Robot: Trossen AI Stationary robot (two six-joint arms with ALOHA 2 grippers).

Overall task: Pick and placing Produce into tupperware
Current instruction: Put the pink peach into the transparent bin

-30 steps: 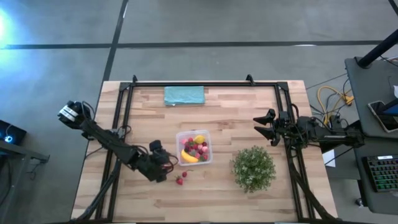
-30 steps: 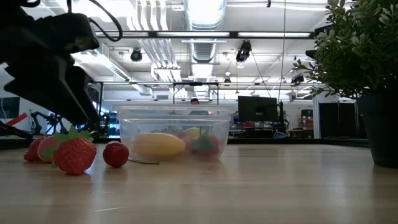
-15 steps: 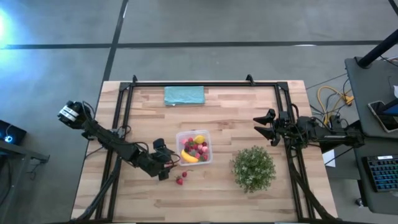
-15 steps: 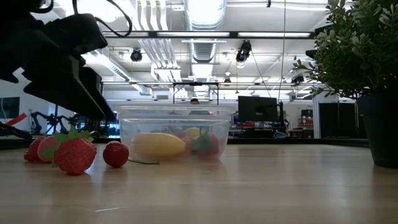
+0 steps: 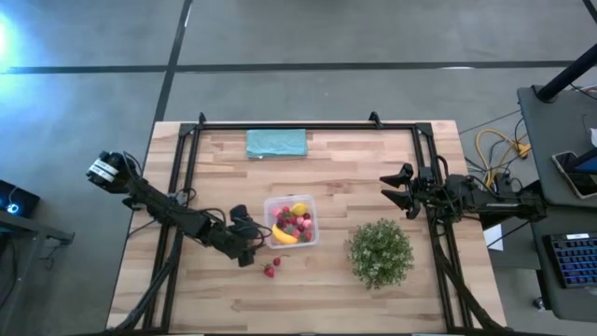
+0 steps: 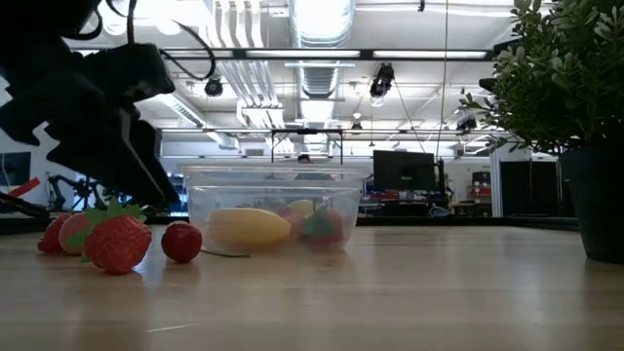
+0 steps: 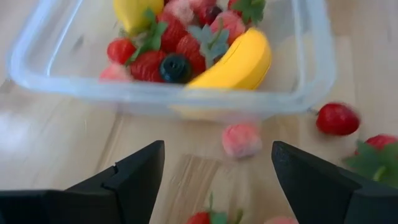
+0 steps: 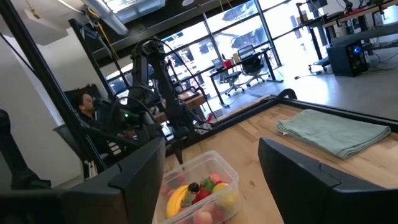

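I hold the left fingers (image 7: pixel 214 180) open and empty beside the tupperware (image 5: pixel 290 221) at frame centre, lined up on loose strawberries (image 5: pixel 270 269) just below; right fingers (image 5: pixel 396 191) wait open at right

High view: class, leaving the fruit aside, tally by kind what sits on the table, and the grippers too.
Teal cloth: 1
Clear container: 1
Green plant: 1
Grippers: 2 (left gripper, right gripper)
Total: 5
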